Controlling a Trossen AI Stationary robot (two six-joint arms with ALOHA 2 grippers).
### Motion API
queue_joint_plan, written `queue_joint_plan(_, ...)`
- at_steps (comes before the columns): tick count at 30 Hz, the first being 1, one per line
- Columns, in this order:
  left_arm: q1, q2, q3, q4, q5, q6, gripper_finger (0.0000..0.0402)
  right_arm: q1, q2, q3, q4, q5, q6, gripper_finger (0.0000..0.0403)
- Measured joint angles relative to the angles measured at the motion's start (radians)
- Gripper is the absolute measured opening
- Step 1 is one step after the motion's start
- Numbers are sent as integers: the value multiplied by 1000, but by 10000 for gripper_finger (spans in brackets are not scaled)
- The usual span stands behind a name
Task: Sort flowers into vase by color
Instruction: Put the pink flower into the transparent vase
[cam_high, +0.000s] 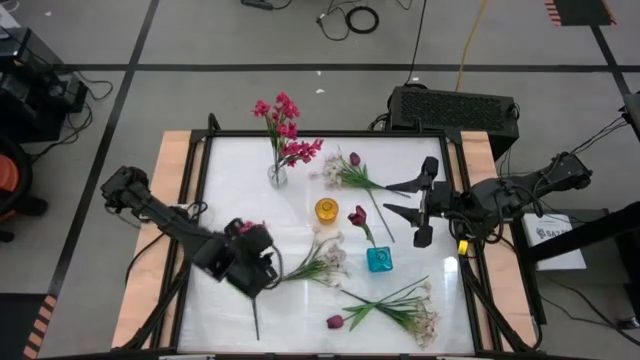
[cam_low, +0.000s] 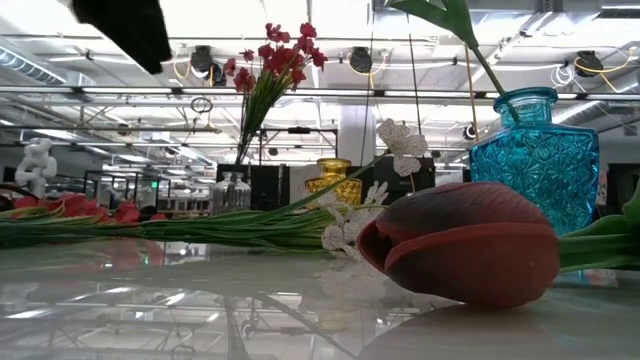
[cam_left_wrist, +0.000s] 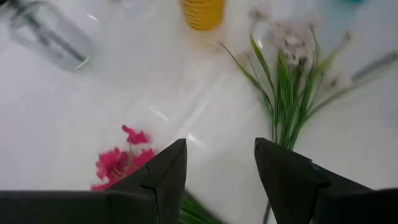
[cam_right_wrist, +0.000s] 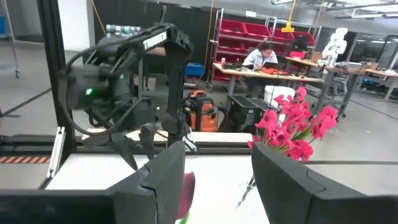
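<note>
A pink-blossomed sprig (cam_high: 245, 228) lies flat on the white table, its stem (cam_high: 255, 320) running toward the near edge. My left gripper (cam_high: 252, 268) hovers over it, slanting down and open; the blossoms (cam_left_wrist: 121, 160) show beside one finger and a bit of stem (cam_left_wrist: 194, 213) low between the fingers. A white sprig (cam_high: 325, 260) lies just to its right. A clear vase (cam_high: 278, 176) holds pink flowers (cam_high: 285, 125). A blue vase (cam_high: 379, 260) holds a maroon tulip (cam_high: 357, 215). A yellow vase (cam_high: 327, 210) stands between them. My right gripper (cam_high: 400, 198) hangs open and level at the right.
White sprigs with a tulip bud (cam_high: 350, 170) lie at the far middle. More white sprigs (cam_high: 415, 315) and a loose tulip (cam_high: 335, 322) lie near the front edge; that tulip (cam_low: 460, 245) fills the low view. A large black box sits beyond the table.
</note>
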Motion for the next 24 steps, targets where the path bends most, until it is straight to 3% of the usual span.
queue_joint_plan(7,-121,1,-178,-12,-12,-494,195,-11,-4,0,79,2,-53,178)
queue_joint_plan(12,-171,3,-284,4,36,-791,195,-35,-4,0,125,2,-88,178)
queue_joint_plan(18,-199,24,-346,178,64,-882,195,-74,-4,0,134,1,-120,178)
queue_joint_plan(24,-200,106,-351,198,161,-954,195,-105,-3,0,137,-1,-119,178)
